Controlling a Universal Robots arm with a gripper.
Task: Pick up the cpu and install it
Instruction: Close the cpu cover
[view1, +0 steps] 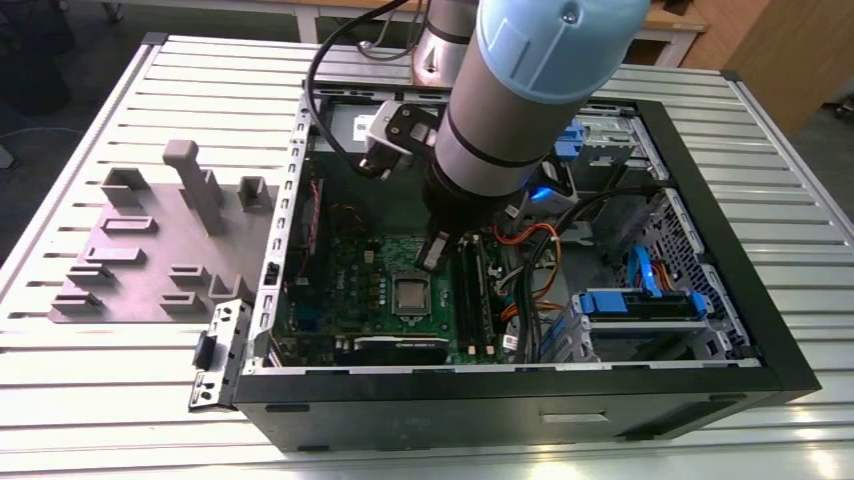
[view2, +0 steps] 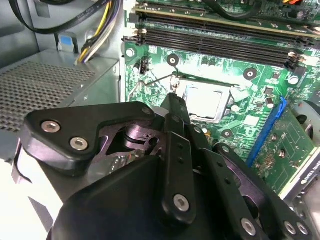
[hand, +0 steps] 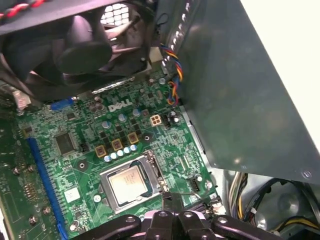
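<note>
While the gripper (view2: 172, 100) hangs low inside the open computer case (view1: 747, 345), its black fingers look drawn together to a narrow tip with nothing seen between them, though how tightly they meet I cannot tell. Just beyond that tip, in both wrist views, the cpu (hand: 129, 182) lies flat in its socket on the green motherboard (hand: 75, 125), framed by the silver bracket (hand: 107, 172), apart from the fingers. Farther off run the black memory slots (view2: 220, 37). Well away, outside the case, a grey block fixture (view1: 154, 245) rests on the slatted table (view1: 80, 390)
</note>
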